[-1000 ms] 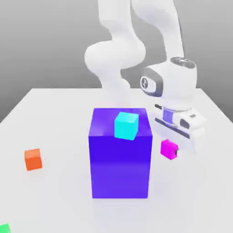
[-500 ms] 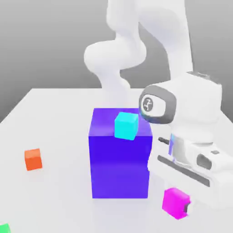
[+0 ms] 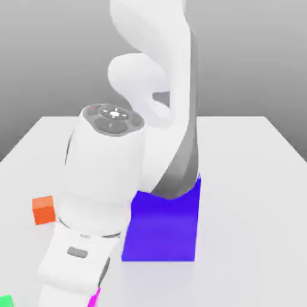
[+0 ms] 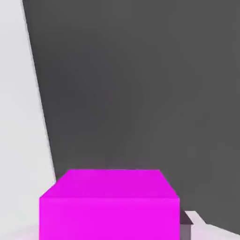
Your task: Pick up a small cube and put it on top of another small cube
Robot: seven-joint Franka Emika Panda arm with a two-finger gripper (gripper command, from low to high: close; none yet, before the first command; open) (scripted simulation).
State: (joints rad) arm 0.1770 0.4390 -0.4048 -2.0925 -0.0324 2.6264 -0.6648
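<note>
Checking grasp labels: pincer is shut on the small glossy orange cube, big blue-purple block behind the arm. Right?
Wrong colour. The pincer is shut on the small glossy magenta-pink cube, as the hand view shows. The small orange cube sits loose on the table in the exterior view. The big blue-purple block is behind the arm.

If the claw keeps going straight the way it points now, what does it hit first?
Probably the white table. The claw, shut on the magenta cube, points down at the exterior view's lower left; nothing shows beneath it, though depth is unclear. The green cube sits off to the side.
</note>
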